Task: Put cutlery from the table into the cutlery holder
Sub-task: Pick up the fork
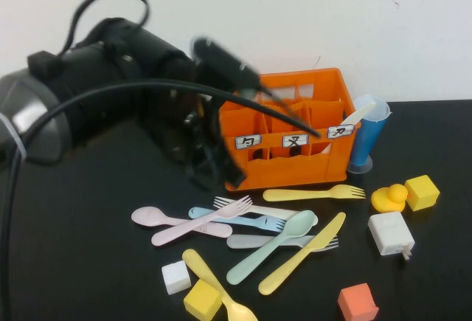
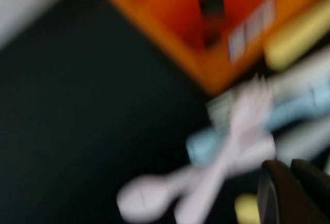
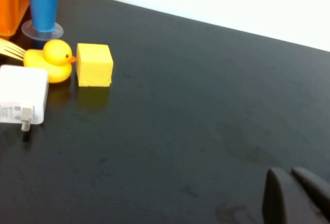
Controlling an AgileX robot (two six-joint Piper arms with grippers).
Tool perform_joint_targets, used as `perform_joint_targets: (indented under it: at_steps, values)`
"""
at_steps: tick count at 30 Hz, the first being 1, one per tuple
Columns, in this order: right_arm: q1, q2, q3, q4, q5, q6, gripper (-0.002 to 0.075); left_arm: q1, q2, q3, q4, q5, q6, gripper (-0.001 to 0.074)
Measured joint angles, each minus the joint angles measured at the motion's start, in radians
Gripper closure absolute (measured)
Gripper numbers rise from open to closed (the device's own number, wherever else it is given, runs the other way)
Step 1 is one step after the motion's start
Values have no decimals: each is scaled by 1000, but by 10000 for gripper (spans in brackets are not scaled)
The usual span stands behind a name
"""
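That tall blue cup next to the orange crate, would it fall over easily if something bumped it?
Probably yes. The blue cup is tall and slim on a small foot, so it likely tips. It looks like thin plastic, so probably light. The left gripper is beside the cutlery holder; the right gripper hangs over bare table.

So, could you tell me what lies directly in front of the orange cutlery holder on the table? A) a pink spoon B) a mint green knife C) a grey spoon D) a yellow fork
D: a yellow fork lies flat along the front of the cutlery holder; the pink spoon lies further left. The left gripper hangs at the holder's left side; the right gripper is over bare table.
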Motion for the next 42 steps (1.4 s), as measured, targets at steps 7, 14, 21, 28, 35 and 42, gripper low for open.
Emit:
perform_joint_targets:
  at_steps: [7, 14, 21, 28, 35, 42]
  values:
    - [0, 0, 0, 0, 0, 0, 729, 69, 30, 13, -153, 154, 302, 659]
    - [0, 0, 0, 0, 0, 0, 729, 96, 46, 161, -192, 3, 572, 395]
    - [0, 0, 0, 0, 0, 0, 729, 160, 53, 309, -224, -289, 626, 347]
    - [0, 0, 0, 0, 0, 0, 729, 176, 131, 319, -268, -384, 624, 347]
    - [0, 0, 0, 0, 0, 0, 729, 176, 213, 319, -301, -420, 624, 345]
    - [0, 0, 0, 0, 0, 0, 729, 176, 239, 319, -316, -485, 623, 345]
